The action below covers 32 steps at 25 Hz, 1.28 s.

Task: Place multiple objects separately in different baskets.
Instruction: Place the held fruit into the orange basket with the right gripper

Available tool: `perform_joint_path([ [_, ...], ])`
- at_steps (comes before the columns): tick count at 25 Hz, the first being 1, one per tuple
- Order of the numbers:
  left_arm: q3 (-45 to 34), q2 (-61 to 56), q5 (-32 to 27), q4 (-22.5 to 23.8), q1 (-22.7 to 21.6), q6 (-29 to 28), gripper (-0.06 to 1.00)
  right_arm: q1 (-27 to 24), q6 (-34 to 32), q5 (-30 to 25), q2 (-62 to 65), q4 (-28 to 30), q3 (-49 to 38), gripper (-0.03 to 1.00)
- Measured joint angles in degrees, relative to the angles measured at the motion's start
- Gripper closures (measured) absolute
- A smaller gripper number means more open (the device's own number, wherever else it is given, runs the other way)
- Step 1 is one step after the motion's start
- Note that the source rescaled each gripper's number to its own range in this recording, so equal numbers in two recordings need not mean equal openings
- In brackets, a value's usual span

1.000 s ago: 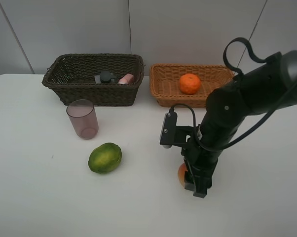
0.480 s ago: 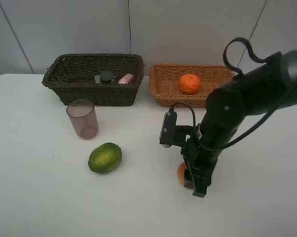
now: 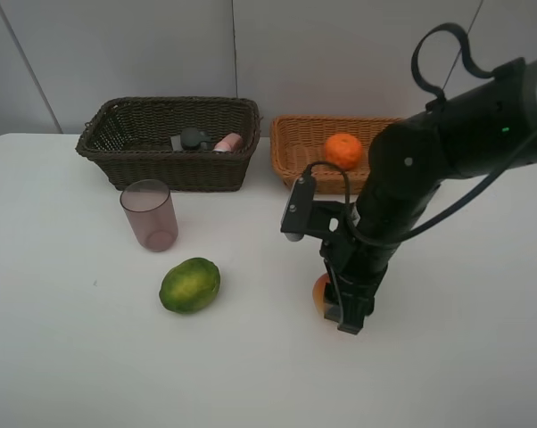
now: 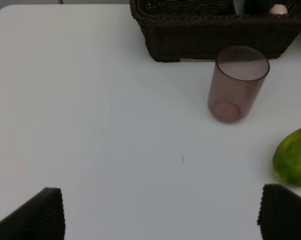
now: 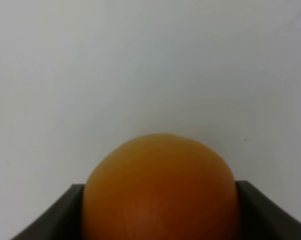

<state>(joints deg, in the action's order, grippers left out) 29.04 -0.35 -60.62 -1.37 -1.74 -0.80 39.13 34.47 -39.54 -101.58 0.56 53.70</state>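
White table (image 3: 72, 374), dark wicker basket (image 3: 166, 174), tan basket (image 3: 295, 167), upright pink cup (image 3: 150, 216), green fruit (image 3: 190, 284)

My right gripper (image 3: 338, 308) now sits a little nearer the baskets than a second ago, and the red-orange fruit (image 3: 318, 294) clamped in it has come along. My arm has swung up and back too, and it now covers the right end of the tan basket (image 3: 297, 150).
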Motion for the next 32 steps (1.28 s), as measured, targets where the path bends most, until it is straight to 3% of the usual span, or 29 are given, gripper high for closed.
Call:
perform_joint_path([
  [3,0.00,0.00,0.00,0.00,0.00,0.00,-0.06,-1.56,-4.88,-3.55,0.32,-0.56,4.87,0.56],
  [11,0.00,0.00,0.00,0.00,0.00,0.00,-0.06,-8.52,-26.79,-10.24,0.32,0.63,17.98,0.56],
  [18,0.00,0.00,0.00,0.00,0.00,0.00,-0.06,-12.86,-46.11,-13.69,-0.66,10.88,29.12,0.56],
  [25,0.00,0.00,0.00,0.00,0.00,0.00,-0.06,-19.46,-51.19,-13.79,-7.28,13.71,39.06,0.56],
  [32,0.00,0.00,0.00,0.00,0.00,0.00,-0.06,-24.44,-51.75,-3.23,-13.62,13.65,40.14,0.56],
])
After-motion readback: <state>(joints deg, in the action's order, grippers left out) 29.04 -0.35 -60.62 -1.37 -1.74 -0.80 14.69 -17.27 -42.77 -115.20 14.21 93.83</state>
